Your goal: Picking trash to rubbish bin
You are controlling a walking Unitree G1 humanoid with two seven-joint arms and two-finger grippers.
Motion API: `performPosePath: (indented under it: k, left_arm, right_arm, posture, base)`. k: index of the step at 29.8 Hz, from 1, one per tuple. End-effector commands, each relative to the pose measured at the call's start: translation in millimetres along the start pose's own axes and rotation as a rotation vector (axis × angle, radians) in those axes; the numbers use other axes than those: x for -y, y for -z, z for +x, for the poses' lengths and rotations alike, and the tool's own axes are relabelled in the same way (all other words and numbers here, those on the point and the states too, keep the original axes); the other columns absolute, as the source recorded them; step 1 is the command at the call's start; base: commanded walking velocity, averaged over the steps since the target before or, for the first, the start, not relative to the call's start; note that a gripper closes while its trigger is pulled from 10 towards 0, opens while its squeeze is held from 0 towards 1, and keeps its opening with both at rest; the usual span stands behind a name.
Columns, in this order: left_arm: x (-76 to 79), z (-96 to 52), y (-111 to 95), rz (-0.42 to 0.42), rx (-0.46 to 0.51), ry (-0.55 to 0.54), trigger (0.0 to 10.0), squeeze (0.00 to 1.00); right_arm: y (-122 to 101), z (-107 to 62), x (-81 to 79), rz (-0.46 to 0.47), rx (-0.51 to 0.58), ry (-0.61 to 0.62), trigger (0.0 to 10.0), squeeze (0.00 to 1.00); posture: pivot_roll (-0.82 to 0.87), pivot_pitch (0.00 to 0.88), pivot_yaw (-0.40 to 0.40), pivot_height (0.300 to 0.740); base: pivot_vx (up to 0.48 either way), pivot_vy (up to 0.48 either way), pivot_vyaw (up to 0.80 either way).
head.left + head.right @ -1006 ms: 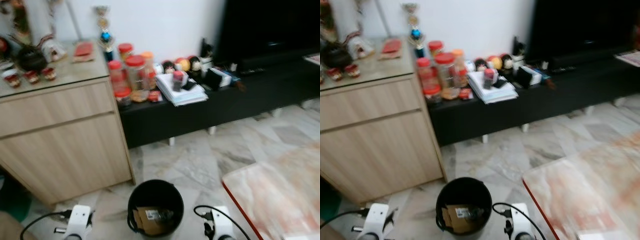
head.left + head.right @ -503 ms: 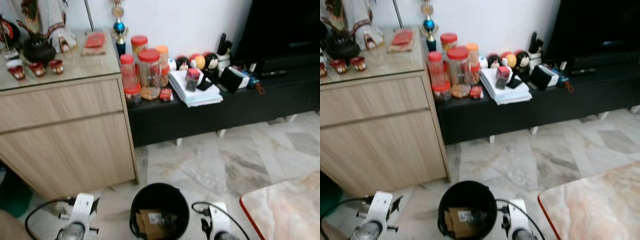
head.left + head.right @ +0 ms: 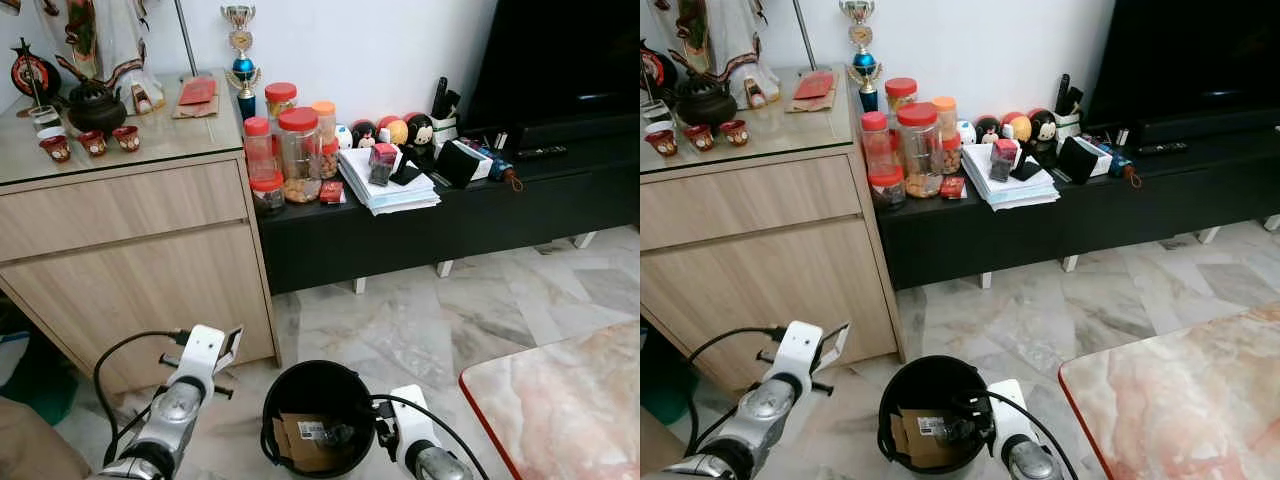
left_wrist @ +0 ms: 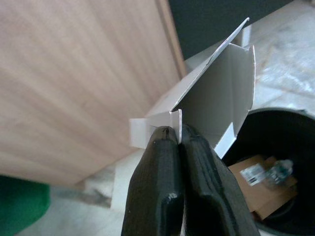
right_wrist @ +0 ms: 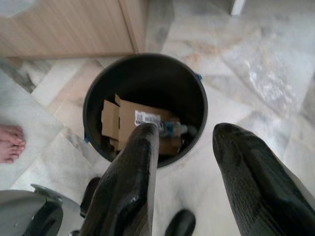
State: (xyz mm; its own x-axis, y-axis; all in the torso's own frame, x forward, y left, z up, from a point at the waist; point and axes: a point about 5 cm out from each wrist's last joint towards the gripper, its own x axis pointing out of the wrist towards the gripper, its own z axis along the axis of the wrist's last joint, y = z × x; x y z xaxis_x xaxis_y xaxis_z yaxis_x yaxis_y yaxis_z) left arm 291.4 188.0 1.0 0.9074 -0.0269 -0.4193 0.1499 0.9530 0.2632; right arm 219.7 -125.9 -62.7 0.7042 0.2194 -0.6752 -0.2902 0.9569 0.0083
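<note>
1. My left claw [image 4: 178, 135] is pinching a folded piece of white card [image 4: 216, 105] by one thin flap, its fingers pressed together on it. The card is up in the air to the left of the black bin [image 3: 318, 415], not yet over the opening.

2. The grip is on a single edge, so I judge the card could swing or slip out if I move fast, and land on the marble floor [image 3: 420, 320] beside the bin.

3. The card is light and folded into an open shape; let go too high or off centre, it may glide past the rim or catch on it and hang there.

4. The wooden cabinet [image 3: 140, 270] stands just to the left of and behind my left arm. A wide swing could brush the card's open flap against its front and pull it loose.

5. My right claw [image 5: 184, 147] is spread and holds nothing, hovering near the bin's right side. It looks down on the brown cardboard [image 5: 133, 125] and a small bottle [image 5: 174, 129] already inside. If it drifts left it could knock the bin or block the drop.

6. A bare foot [image 5: 11, 142] of a person shows on the floor close by, so I should keep my moves small.

7. Open room lies far and right, over the floor towards the black TV bench [image 3: 450, 215]; the red-edged marble bench [image 3: 560, 400] closes the near right.
</note>
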Motion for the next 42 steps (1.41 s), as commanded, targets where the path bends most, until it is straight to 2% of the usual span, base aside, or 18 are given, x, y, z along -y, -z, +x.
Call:
performPosePath:
  k: [1, 7, 9, 11, 12, 15, 16, 19, 22, 26, 30, 32, 38, 42]
  left_arm:
    - [-0.4, 4.0, -13, -0.01, 0.057, 0.005, 10.0, 0.0]
    - [13.4, 9.4, -29, -0.026, 0.101, 0.074, 10.0, 0.0]
    - [25.9, 11.6, -35, -0.074, 0.101, 0.152, 10.0, 0.0]
    - [25.9, 11.6, -35, -0.074, 0.101, 0.152, 10.0, 0.0]
    - [41.9, 12.4, -41, -0.107, 0.11, 0.244, 10.0, 0.0]
    - [53.6, 12.5, -44, -0.155, 0.106, 0.313, 10.0, 0.0]
    - [56.2, 12.4, -44, -0.196, 0.096, 0.332, 10.0, 0.0]
    - [60.1, 12.1, -44, -0.222, 0.09, 0.363, 10.0, 0.0]
    - [72.0, 10.4, -45, -0.231, 0.08, 0.453, 10.0, 0.0]
    - [73.0, 9.9, -44, -0.234, 0.072, 0.469, 10.0, 0.0]
    - [70.8, 8.3, -35, -0.254, 0.028, 0.472, 10.0, 0.0]
    - [67.0, 5.6, -23, -0.262, -0.024, 0.46, 10.0, 0.0]
    - [59.3, 2.5, -9, -0.322, -0.073, 0.423, 10.0, 0.0]
    - [56.3, 3.9, -12, -0.363, -0.069, 0.42, 10.0, 0.0]
  right_arm:
    - [-22, 5.4, -4.6, -0.068, 0.078, -0.029, 10.0, 0.0]
    - [-43, 9.1, -9.8, -0.083, 0.154, -0.062, 10.0, 0.0]
    - [-54, 10.7, -15.0, -0.095, 0.195, -0.087, 10.0, 0.0]
    - [-54, 10.7, -15.0, -0.095, 0.195, -0.087, 10.0, 0.0]
    - [-68, 12.1, -21.3, -0.111, 0.252, -0.112, 10.0, 0.0]
    - [-83, 12.8, -25.5, -0.118, 0.307, -0.123, 10.0, 0.0]
    - [-86, 12.9, -26.1, -0.119, 0.319, -0.125, 10.0, 0.0]
    - [-88, 12.8, -26.9, -0.123, 0.327, -0.131, 10.0, 0.0]
    - [-92, 12.7, -27.9, -0.132, 0.346, -0.143, 10.0, 0.0]
    - [-93, 12.6, -27.8, -0.133, 0.352, -0.144, 10.0, 0.0]
    - [-95, 12.3, -27.4, -0.133, 0.363, -0.143, 10.0, 0.0]
    - [-94, 12.1, -26.3, -0.136, 0.362, -0.139, 10.0, 0.0]
    - [-92, 11.9, -26.1, -0.14, 0.359, -0.138, 10.0, 0.0]
    - [-89, 11.8, -26.0, -0.142, 0.351, -0.135, 10.0, 0.0]
  posture:
    - [0.19, 0.0, 0.031, 0.74]
    - [0.19, 0.0, 0.022, 0.74]
    - [0.19, 0.0, 0.02, 0.74]
    - [0.19, 0.0, 0.02, 0.74]
    - [0.19, 0.0, 0.021, 0.74]
    - [0.18, 0.0, 0.024, 0.74]
    - [0.18, 0.0, 0.024, 0.74]
    - [0.18, 0.0, 0.024, 0.74]
    - [0.18, 0.003, 0.024, 0.74]
    - [0.18, 0.005, 0.026, 0.74]
    - [0.18, 0.006, 0.028, 0.74]
    - [0.18, 0.004, 0.031, 0.74]
    - [0.18, 0.004, 0.031, 0.74]
    - [0.18, 0.004, 0.031, 0.74]
  base:
    - [0.0, 0.0, 0.0]
    - [0.0, 0.0, 0.0]
    - [0.0, 0.0, 0.0]
    - [0.0, 0.0, 0.0]
    - [0.0, 0.0, 0.0]
    - [0.0, 0.0, 0.0]
    - [0.0, 0.0, 0.0]
    - [0.0, 0.0, 0.0]
    - [0.0, 0.0, 0.0]
    - [0.0, 0.0, 0.0]
    - [0.0, 0.0, 0.0]
    - [0.0, 0.0, 0.0]
    - [0.0, 0.0, 0.0]
    - [0.0, 0.0, 0.0]
